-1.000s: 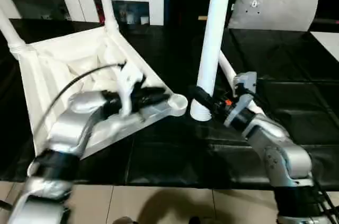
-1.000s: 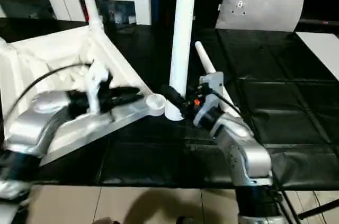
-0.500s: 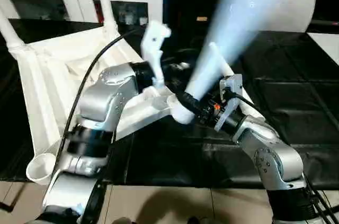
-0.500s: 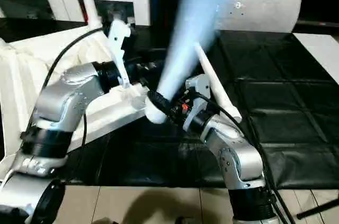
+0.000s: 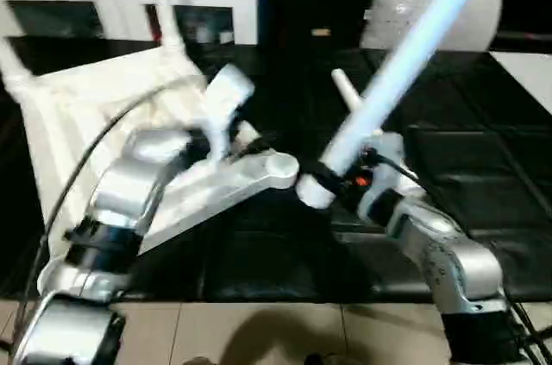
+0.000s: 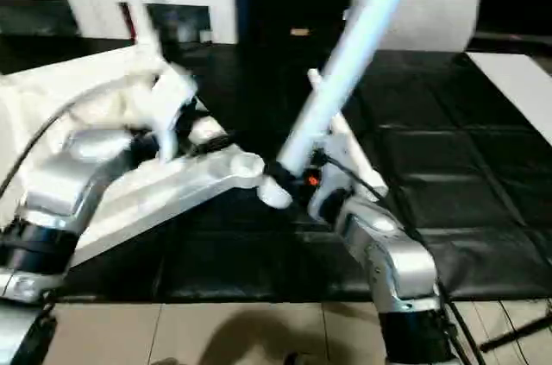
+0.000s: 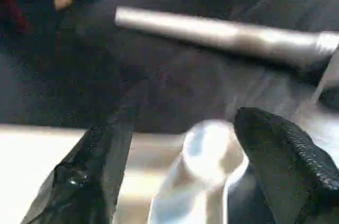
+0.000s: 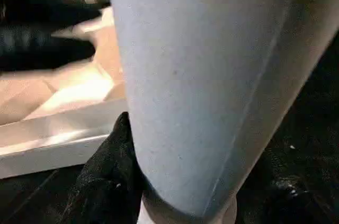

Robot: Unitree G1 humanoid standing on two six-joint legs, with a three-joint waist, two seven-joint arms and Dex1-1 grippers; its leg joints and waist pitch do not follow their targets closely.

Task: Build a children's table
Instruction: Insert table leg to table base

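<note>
gripping a tilted white leg (image 5: 405,63), the right hand (image 5: 332,185); left hand (image 7: 185,166) wide; no readable writing.

Both forearms are rounded silver shells with black bands at the joints. On the left arm (image 5: 129,188) a thin black cable arcs from about 7 o'clock up to the wrist, where a white angular bracket (image 5: 222,106) stands. The right arm (image 5: 448,257) ends in a black wrist collar with a small orange-red mark (image 5: 360,180) and dark cables near its base. The fingers (image 7: 280,155) are black, tapered, with finely textured pads.
</note>
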